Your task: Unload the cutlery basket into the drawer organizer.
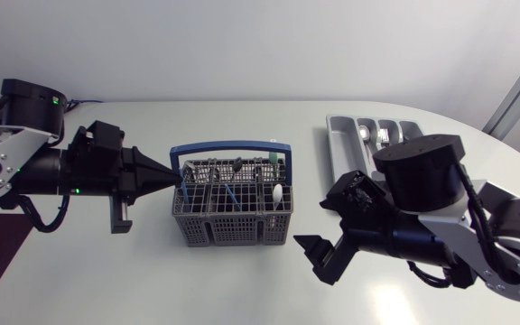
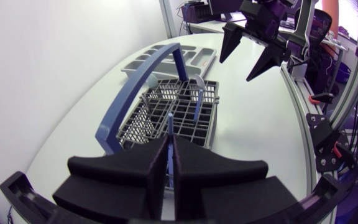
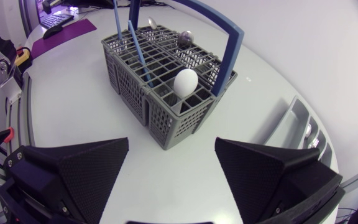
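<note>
The grey cutlery basket (image 1: 233, 230) with a blue handle (image 1: 233, 144) stands mid-table. Inside are several blue-handled utensils (image 3: 132, 43) and a white spoon (image 1: 278, 191). My left gripper (image 1: 177, 178) is at the basket's left end. In the left wrist view it (image 2: 169, 142) is shut on a thin blue utensil handle (image 2: 169, 121) that rises from the basket (image 2: 138, 124). My right gripper (image 1: 319, 253) hangs open near the basket's front right corner. The basket (image 3: 166, 118) and the white spoon (image 3: 186, 81) lie ahead of its empty fingers. The grey drawer organizer (image 1: 337, 144) sits at the back right.
The organizer holds some silver cutlery (image 1: 373, 135) in its middle compartments. The left wrist view shows my right gripper (image 2: 253, 43) beyond the basket, and the organizer (image 2: 145, 62) lies behind the handle. Bare white tabletop stretches in front of the basket.
</note>
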Robot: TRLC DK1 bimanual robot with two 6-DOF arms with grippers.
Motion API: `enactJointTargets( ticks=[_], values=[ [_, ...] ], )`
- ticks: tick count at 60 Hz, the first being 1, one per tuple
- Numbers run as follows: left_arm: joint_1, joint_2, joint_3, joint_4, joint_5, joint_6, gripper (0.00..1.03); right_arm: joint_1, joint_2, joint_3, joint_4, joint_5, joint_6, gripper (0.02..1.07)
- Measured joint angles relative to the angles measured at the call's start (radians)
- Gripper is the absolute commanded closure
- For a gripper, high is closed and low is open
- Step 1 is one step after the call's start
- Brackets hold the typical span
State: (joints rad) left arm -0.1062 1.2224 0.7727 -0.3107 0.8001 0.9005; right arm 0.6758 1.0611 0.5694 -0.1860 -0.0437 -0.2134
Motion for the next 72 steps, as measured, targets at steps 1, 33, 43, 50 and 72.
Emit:
enactJointTargets(
  ticks=[1,33,43,50,72],
  values=[
    [0.0,-0.005,0.002,-0.003,0.004,-0.002,0.93,0.002,0.0,0.0,0.0,0.0,0.0,0.07],
    [0.032,-0.143,0.08,-0.109,0.087,-0.09,0.93,0.065,-0.102,0.021,-0.059,0.003,0.0,0.07],
    [0.034,-0.212,0.115,-0.127,0.11,-0.148,0.93,0.08,-0.119,0.043,-0.077,0.003,0.0,0.07],
    [0.033,-0.258,0.14,-0.137,0.116,-0.199,0.93,0.099,-0.143,0.054,-0.081,0.002,0.0,0.07],
    [-0.029,-0.305,0.184,-0.133,0.185,-0.436,0.93,0.18,-0.128,0.217,-0.077,-0.105,0.0,0.07]
  ],
)
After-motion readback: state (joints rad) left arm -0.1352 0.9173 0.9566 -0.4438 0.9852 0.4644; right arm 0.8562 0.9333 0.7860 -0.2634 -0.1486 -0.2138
